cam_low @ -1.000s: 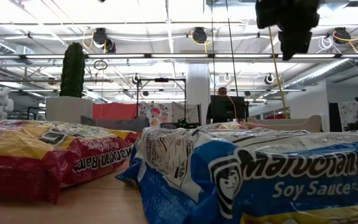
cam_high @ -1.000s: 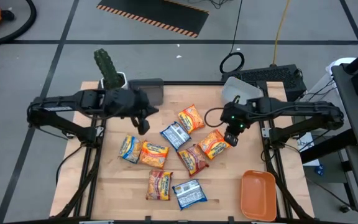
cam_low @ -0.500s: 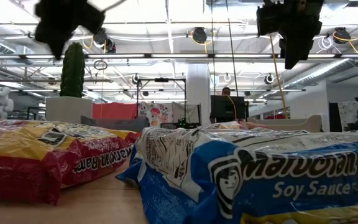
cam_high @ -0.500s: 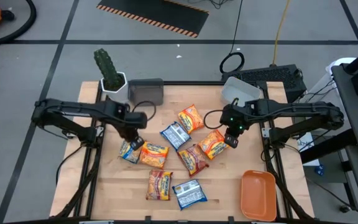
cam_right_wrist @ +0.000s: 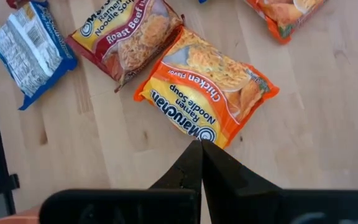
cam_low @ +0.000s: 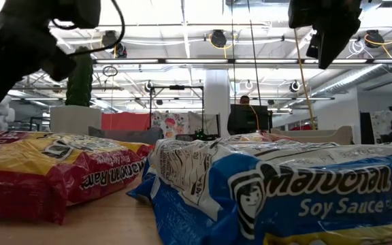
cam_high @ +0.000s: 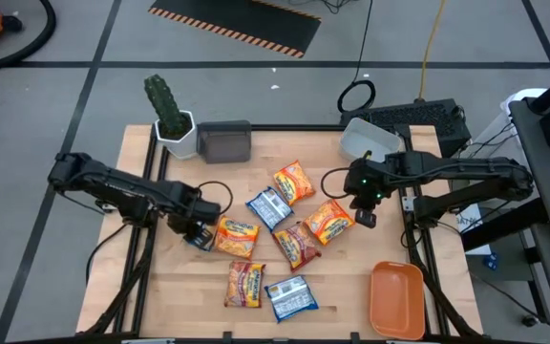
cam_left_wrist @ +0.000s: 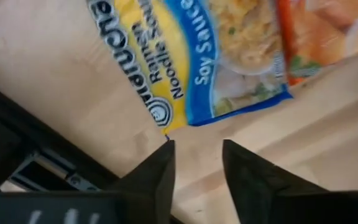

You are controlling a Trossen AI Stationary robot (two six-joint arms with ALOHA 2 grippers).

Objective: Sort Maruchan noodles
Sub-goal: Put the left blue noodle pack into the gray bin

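Several Maruchan noodle packets lie flat on the wooden table (cam_high: 160, 296). My left gripper (cam_left_wrist: 196, 158) is open and points down just above the table, at the corner of a blue-and-yellow soy sauce packet (cam_left_wrist: 210, 62) at the left of the group (cam_high: 201, 229); it touches nothing. My right gripper (cam_right_wrist: 201, 163) is shut and hangs above the table beside an orange chicken packet (cam_right_wrist: 207, 93), on that packet's right (cam_high: 330, 222). A red-brown roast beef packet (cam_right_wrist: 126, 43) lies next to it.
More packets lie at the middle (cam_high: 270, 207), toward the far side (cam_high: 293, 182) and toward the near edge (cam_high: 244, 284). An orange tray (cam_high: 396, 298) sits at the near right. A grey bin (cam_high: 224, 141), a clear bin (cam_high: 370, 139) and a potted cactus (cam_high: 168, 105) stand along the far edge.
My left gripper has swung down and toward the table's near left, from above the far middle to just over the soy sauce packet, tipping from nearly level to pointing down and rolling as it went. No packet has moved.
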